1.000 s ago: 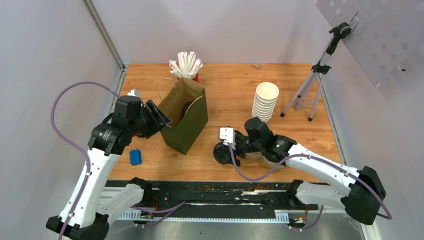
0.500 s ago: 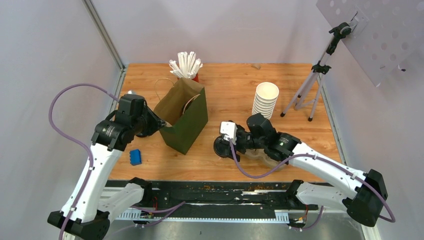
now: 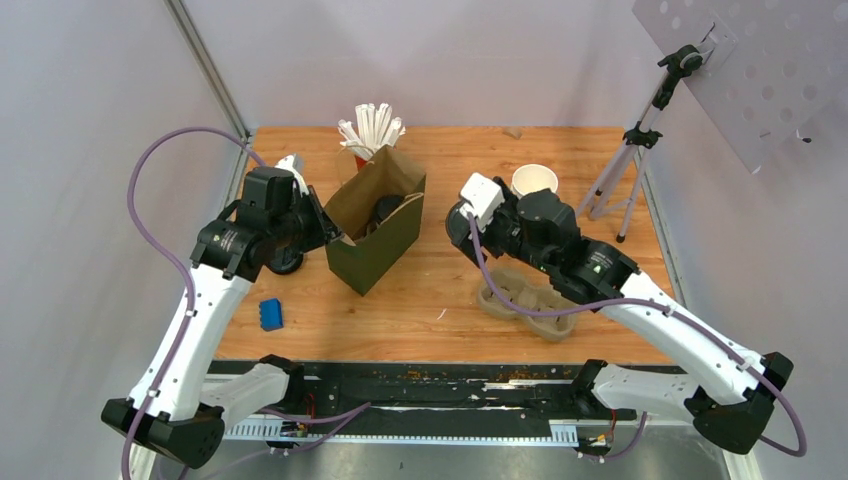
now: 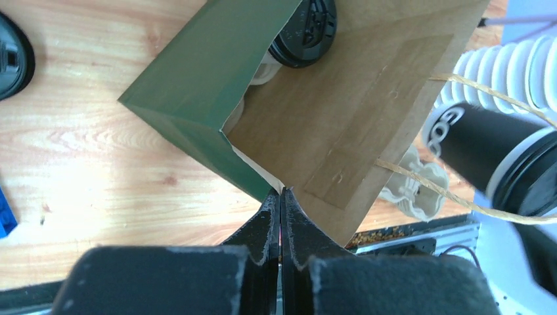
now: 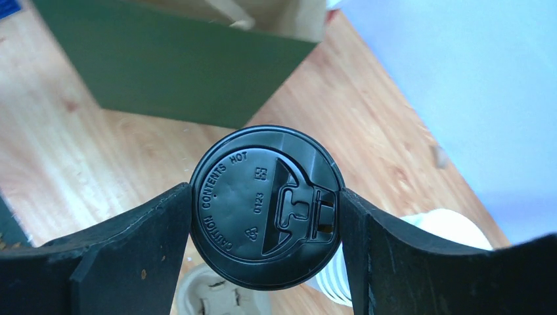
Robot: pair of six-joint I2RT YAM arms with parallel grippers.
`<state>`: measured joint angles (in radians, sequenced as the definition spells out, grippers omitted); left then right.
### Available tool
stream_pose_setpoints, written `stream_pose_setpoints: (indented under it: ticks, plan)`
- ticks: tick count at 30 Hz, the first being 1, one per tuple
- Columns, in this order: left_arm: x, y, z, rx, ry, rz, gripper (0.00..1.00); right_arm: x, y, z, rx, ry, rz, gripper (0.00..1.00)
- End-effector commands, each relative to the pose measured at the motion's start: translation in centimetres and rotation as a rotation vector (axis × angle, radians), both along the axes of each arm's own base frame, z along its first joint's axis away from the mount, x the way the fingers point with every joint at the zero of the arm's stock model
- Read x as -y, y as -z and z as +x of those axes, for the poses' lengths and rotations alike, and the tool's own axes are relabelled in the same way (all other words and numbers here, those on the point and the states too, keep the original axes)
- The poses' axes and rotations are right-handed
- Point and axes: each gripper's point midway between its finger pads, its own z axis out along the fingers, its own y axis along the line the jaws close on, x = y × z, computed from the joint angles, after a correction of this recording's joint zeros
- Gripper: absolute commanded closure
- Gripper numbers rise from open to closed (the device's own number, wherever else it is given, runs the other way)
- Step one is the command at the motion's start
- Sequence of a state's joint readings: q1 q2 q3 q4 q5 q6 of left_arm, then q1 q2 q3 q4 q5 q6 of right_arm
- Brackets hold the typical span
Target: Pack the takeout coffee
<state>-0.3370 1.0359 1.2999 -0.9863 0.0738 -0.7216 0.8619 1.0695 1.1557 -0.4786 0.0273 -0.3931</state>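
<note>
The takeout coffee (image 5: 266,207), a white cup under a black sip lid, sits clamped between my right gripper's (image 5: 266,192) fingers (image 5: 141,236). It hangs above the table just right of the green paper bag (image 3: 375,245). In the top view my right gripper (image 3: 458,225) hides the cup. My left gripper (image 4: 281,191) is shut on the near corner of the bag's rim (image 4: 263,174) and holds the mouth open; in the top view my left gripper (image 3: 335,238) is at the bag's left side. Another black-lidded cup (image 4: 305,33) stands inside the bag.
A pulp cup carrier (image 3: 525,300) lies under my right arm. A stack of white cups (image 3: 535,180) and a tripod (image 3: 620,170) stand at the back right. A red cup of straws (image 3: 370,130) is behind the bag. Left of the bag lie a black lid (image 4: 10,56) and a blue block (image 3: 270,313).
My left gripper closed on the bag's rim and pulled the mouth wider. My right arm lifted the lidded cup off the table and carried it back, beside the bag.
</note>
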Motion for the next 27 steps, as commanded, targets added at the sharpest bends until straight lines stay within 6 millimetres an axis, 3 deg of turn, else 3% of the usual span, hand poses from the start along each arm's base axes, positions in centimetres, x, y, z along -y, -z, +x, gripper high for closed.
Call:
stream_pose_setpoints:
  ticks: [1,9,12,17,24,27]
  plan:
    - [1.9,-3.3,0.0,0.171,0.184,-0.032,1.0,3.5,-4.7,2.4,0.068,0.247,0.05,0.26]
    - [5.6,-3.5,-1.9,0.198,0.426,-0.164,1.0,4.2,-10.3,3.6,0.167,0.279,0.081,0.26]
    - [6.3,-4.2,-2.6,0.229,0.498,-0.194,1.0,3.1,-11.7,2.9,0.211,0.179,0.071,0.25]
    - [6.7,-4.3,-3.5,0.248,0.556,-0.21,1.0,0.9,-12.9,1.8,0.312,0.001,0.066,0.25]
    - [6.3,-2.9,-4.3,0.25,0.574,-0.182,1.0,-2.6,-13.3,3.5,0.331,-0.094,0.057,0.25]
    - [6.0,-2.5,-4.4,0.253,0.576,-0.162,1.0,-3.9,-13.7,3.0,0.329,-0.163,0.069,0.25]
